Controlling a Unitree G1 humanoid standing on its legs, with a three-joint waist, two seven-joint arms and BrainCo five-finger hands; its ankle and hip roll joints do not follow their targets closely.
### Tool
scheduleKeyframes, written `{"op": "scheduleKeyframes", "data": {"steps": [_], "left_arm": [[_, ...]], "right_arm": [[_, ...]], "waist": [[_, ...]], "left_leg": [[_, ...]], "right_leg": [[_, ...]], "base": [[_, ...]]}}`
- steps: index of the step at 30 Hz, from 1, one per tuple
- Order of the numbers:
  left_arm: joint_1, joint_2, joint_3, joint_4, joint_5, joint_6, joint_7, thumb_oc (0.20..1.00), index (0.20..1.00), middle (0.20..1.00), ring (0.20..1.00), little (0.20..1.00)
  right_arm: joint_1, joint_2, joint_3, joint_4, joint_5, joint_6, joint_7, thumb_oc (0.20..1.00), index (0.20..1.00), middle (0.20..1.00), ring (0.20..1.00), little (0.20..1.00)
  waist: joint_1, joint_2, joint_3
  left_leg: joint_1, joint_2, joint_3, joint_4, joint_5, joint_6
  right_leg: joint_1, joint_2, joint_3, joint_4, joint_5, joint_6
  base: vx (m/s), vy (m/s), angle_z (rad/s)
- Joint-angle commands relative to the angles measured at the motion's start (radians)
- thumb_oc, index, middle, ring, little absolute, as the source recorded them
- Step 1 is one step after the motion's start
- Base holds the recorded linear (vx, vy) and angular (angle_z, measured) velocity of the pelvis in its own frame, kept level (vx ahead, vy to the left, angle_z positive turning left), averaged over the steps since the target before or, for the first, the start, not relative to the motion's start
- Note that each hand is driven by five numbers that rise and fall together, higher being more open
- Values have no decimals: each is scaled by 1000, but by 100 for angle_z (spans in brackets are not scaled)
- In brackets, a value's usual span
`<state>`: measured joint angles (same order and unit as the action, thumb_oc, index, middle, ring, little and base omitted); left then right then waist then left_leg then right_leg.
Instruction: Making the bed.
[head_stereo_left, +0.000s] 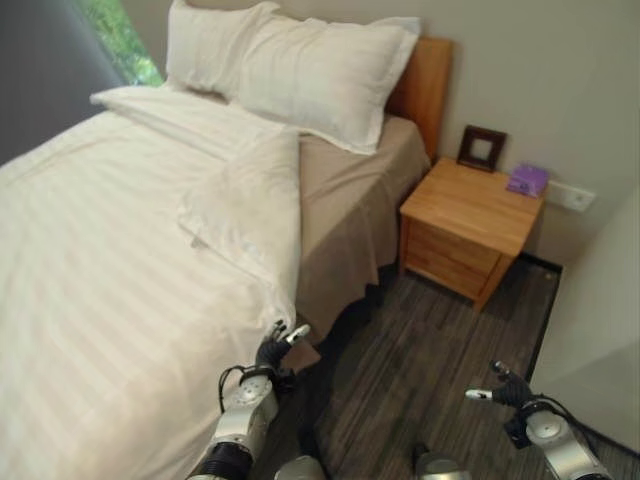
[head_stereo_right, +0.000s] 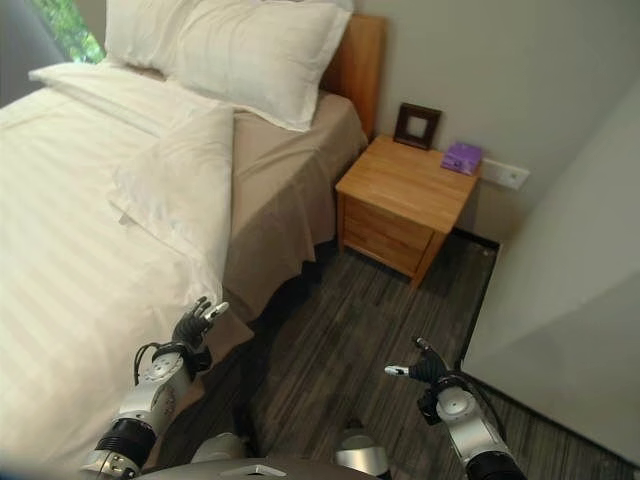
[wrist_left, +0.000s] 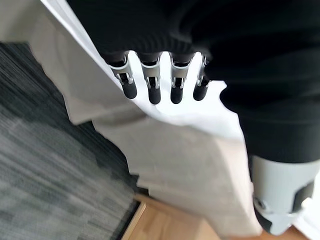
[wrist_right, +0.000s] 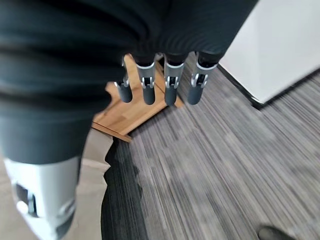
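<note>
Beside bed (head_stereo_left: 360, 200) | duvet (head_stereo_left: 120, 260) rumpled, corner folded back | left hand (head_stereo_left: 277, 345), right hand (head_stereo_left: 503, 390): fingers relaxed, empty

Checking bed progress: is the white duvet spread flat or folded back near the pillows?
Folded back. The duvet has a corner turned over at the bedside, leaving the beige sheet bare below the pillows.
</note>
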<state>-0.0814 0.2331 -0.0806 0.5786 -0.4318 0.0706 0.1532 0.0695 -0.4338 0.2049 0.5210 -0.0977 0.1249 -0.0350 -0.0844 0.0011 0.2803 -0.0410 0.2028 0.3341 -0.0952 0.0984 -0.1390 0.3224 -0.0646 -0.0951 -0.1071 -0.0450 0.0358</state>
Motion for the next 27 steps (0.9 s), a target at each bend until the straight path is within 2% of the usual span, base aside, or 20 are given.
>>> {"op": "scheduleKeyframes", "data": {"steps": [1, 2, 4, 5, 7, 8, 10, 11, 12, 13, 14, 15, 16, 17, 18, 19, 21, 24, 26, 27], "left_arm": [[16, 53, 13, -55, -32, -35, 15, 1000, 1000, 1000, 1000, 1000], [29, 61, 23, -55, -34, -34, 12, 1000, 1000, 1000, 1000, 1000], [69, 70, 49, -48, -38, -37, 5, 1000, 1000, 1000, 1000, 1000], [85, 66, 81, -14, -68, -33, 24, 1000, 1000, 1000, 1000, 1000], [84, 71, 99, -26, -90, -37, 47, 1000, 1000, 1000, 1000, 1000], [86, 77, 101, -31, -94, -34, 50, 1000, 1000, 1000, 1000, 1000], [84, 91, 106, -35, -94, -26, 60, 1000, 1000, 1000, 1000, 1000], [72, 110, 125, -32, -94, -23, 68, 1000, 1000, 1000, 1000, 1000], [70, 111, 126, -32, -94, -23, 69, 1000, 1000, 1000, 1000, 1000], [61, 116, 130, -34, -96, -23, 73, 1000, 1000, 1000, 1000, 1000], [50, 126, 138, -48, -106, -32, 77, 1000, 1000, 1000, 1000, 1000], [49, 128, 139, -49, -106, -31, 78, 1000, 1000, 1000, 1000, 1000], [27, 146, 140, -83, -131, -45, 95, 1000, 1000, 1000, 1000, 1000], [16, 150, 141, -94, -143, -49, 98, 1000, 1000, 1000, 1000, 1000], [4, 155, 137, -118, -170, -56, 106, 1000, 1000, 1000, 1000, 1000], [-1, 160, 139, -133, -179, -58, 104, 1000, 1000, 1000, 1000, 1000], [-15, 176, 139, -144, -173, -58, 103, 1000, 1000, 1000, 1000, 1000], [-33, 184, 139, -146, -175, -55, 97, 1000, 1000, 1000, 1000, 1000], [-30, 179, 132, -151, -178, -52, 78, 1000, 1000, 1000, 1000, 1000], [-19, 176, 121, -148, -157, -49, 59, 1000, 1000, 1000, 1000, 1000]], "right_arm": [[-36, -31, 4, -93, 17, -52, 3, 1000, 1000, 1000, 1000, 1000], [-41, -34, 6, -106, 11, -54, 6, 1000, 1000, 1000, 1000, 1000], [-69, -32, 34, -128, -15, -55, 15, 1000, 1000, 1000, 1000, 1000], [-99, -11, 61, -139, -35, -62, 21, 1000, 1000, 1000, 1000, 1000], [-163, -13, 89, -175, -86, -58, 25, 1000, 1000, 1000, 1000, 1000], [-179, -18, 94, -202, -98, -59, 30, 1000, 1000, 1000, 1000, 1000], [-209, -23, 88, -226, -109, -51, 39, 1000, 1000, 1000, 1000, 1000], [-259, -20, 96, -240, -106, -50, 30, 1000, 1000, 1000, 1000, 1000], [-262, -18, 97, -239, -106, -50, 29, 1000, 1000, 1000, 1000, 1000], [-278, -21, 95, -242, -103, -48, 24, 1000, 1000, 1000, 1000, 1000], [-297, -26, 97, -249, -102, -47, 26, 1000, 1000, 1000, 1000, 1000], [-300, -25, 97, -248, -102, -47, 26, 1000, 1000, 1000, 1000, 1000], [-333, -47, 97, -254, -93, -43, 15, 1000, 1000, 1000, 1000, 1000], [-334, -54, 88, -255, -85, -41, 9, 1000, 1000, 1000, 1000, 1000], [-335, -63, 84, -254, -80, -37, 6, 1000, 1000, 1000, 1000, 1000], [-326, -69, 68, -269, -65, -33, 3, 1000, 1000, 1000, 1000, 1000], [-312, -70, 58, -270, -52, -32, 4, 1000, 1000, 1000, 1000, 1000], [-311, -64, 54, -266, -40, -31, -1, 1000, 1000, 1000, 1000, 1000], [-291, -52, 41, -257, -36, -28, -2, 1000, 1000, 1000, 1000, 1000], [-269, -40, 36, -253, -35, -29, -2, 1000, 1000, 1000, 1000, 1000]], "waist": [[-22, 8, -11], [-31, 11, -18], [-3, 3, -32], [36, -21, -60], [57, -44, -53], [62, -48, -46], [54, -48, -22], [68, -53, -24], [63, -56, -20], [65, -59, -21], [72, -65, -26], [70, -65, -26], [64, -82, -36], [60, -93, -42], [49, -107, -51], [45, -118, -63], [39, -133, -76], [34, -141, -75], [23, -138, -64], [17, -136, -61]], "left_leg": [[9, -8, 185, 19, 140, -5], [27, 0, 270, 29, 153, 1], [31, -17, 270, 21, 145, 29], [57, -33, 303, 14, 120, 60], [111, -70, 328, 16, 59, 97], [136, -64, 342, 15, 47, 104], [186, -70, 332, 11, 14, 122], [220, -70, 323, 12, -13, 114], [221, -72, 318, 12, -13, 114], [228, -68, 303, 13, -19, 106], [231, -66, 285, 12, -22, 94], [230, -64, 282, 13, -21, 92], [218, -48, 265, 10, 6, 71], [215, -42, 245, 8, 11, 57], [207, -33, 213, 8, 12, 45], [199, -22, 186, 8, 16, 35], [191, -14, 151, 8, 10, 19], [188, -14, 104, 8, 0, 4], [209, -31, 35, 8, -25, 2], [231, -59, 0, 9, -40, 14]], "right_leg": [[-28, 25, -1, 91, -67, 48], [-16, 48, -23, 105, -82, 41], [2, 61, -27, 158, -135, 40], [-37, 44, -55, 314, -80, 91], [-156, -91, -140, 590, 55, 214], [-191, -120, -173, 696, 119, 226], [-301, -180, -198, 835, 150, 226], [-309, -309, -255, 751, 148, 213], [-303, -312, -260, 750, 145, 213], [-307, -342, -266, 721, 139, 205], [-316, -352, -259, 650, 114, 193], [-312, -350, -263, 646, 113, 192], [-295, -308, -240, 418, 110, 168], [-287, -297, -208, 329, 107, 170], [-273, -276, -133, 242, 110, 176], [-269, -269, -94, 188, 133, 184], [-276, -250, -63, 117, 147, 195], [-292, -239, -81, 55, 176, 203], [-320, -239, -53, 37, 203, 208], [-307, -240, -27, 44, 211, 204]], "base": [[397, -111, 42], [410, -81, 8], [508, -36, -2], [546, 32, -18], [385, 89, -79], [215, 48, -63], [306, -18, 11], [339, -58, 54], [331, -133, 63], [189, -154, 59], [191, -158, 47], [222, -290, 76], [183, -277, 81], [261, -380, 89], [222, -253, 96], [247, -236, 117], [230, -167, 132], [199, -106, 114], [299, -111, 86], [196, -32, 69]]}}
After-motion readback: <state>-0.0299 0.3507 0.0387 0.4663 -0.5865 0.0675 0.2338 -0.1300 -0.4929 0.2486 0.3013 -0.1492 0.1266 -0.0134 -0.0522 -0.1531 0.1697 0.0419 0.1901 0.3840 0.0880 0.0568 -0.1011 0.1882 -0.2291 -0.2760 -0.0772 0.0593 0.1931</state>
